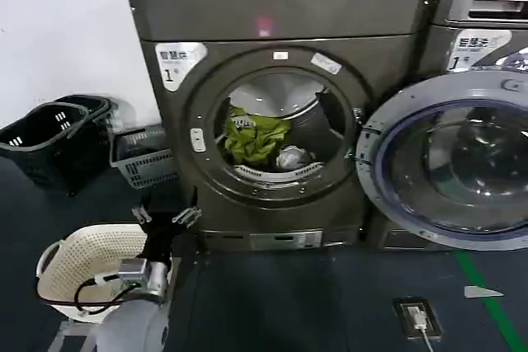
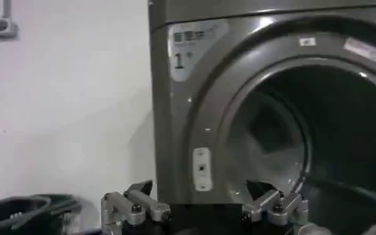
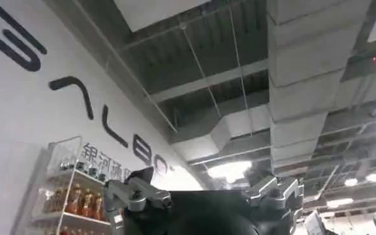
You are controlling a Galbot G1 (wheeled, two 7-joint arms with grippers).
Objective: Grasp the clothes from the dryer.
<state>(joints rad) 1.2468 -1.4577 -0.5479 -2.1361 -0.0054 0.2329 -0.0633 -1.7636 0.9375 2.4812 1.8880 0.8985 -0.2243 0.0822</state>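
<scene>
While clothes (image 1: 256,139) lie in the dryer (image 1: 272,105), left hand (image 1: 165,217) gapes wide, empty.

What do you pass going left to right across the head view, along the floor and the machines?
Black basket → grey basket → left gripper → dryer with the clothes inside → open door.

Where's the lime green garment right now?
In the head view, the lime green garment lies inside the dryer drum, left of centre, beside the white garment, above and right of the open left hand.
</scene>
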